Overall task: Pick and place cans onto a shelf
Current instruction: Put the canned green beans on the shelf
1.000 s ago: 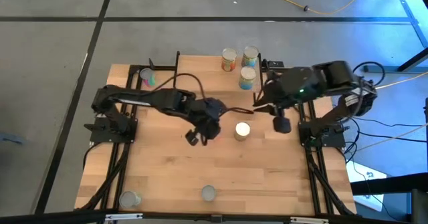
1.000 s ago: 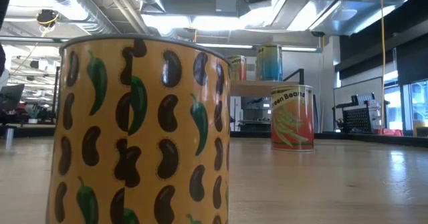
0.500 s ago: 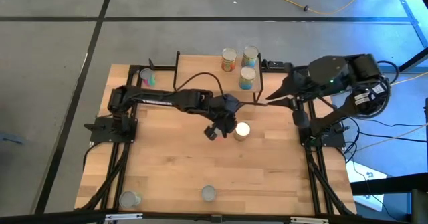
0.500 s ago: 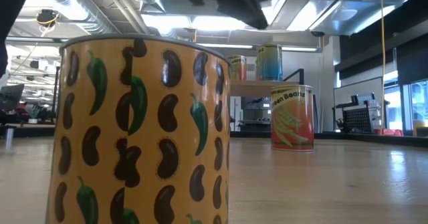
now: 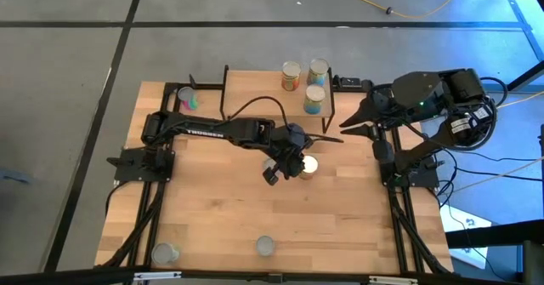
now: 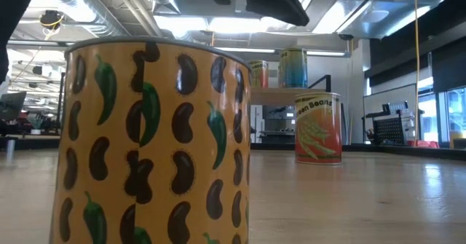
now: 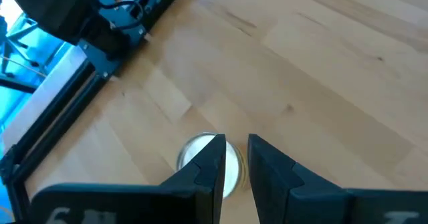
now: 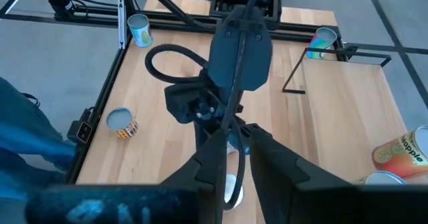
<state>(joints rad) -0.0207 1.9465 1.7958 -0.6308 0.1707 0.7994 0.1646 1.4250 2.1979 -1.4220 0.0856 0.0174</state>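
Note:
An orange can [image 5: 308,165] stands upright near the table's middle; in the low view it is the can [image 6: 318,127] labelled with green beans. My left gripper [image 5: 285,168] hovers over it, slightly to the near left and well clear [image 6: 262,0] of the can's top. Its fingers [image 7: 235,142] stand a narrow gap apart with nothing between them, the can's silver top [image 7: 197,164] below. The shelf [image 5: 255,85] stands at the far edge with three cans [image 5: 314,99]. My right gripper [image 5: 347,130] waits raised at the right, fingers [image 8: 235,158] slightly apart and empty.
A yellow bean-patterned can [image 6: 153,142] stands at the near edge [image 5: 265,246], another can [image 5: 165,253] at the near left corner, and one [image 5: 188,99] at the far left. Black frame rails [image 5: 149,208] run along both table sides. Bare wood lies between the middle and the near edge.
My left gripper has swung toward the table's right and come down, ending over the orange can in the middle. My right gripper has drawn back toward the table's right edge. No can has moved.

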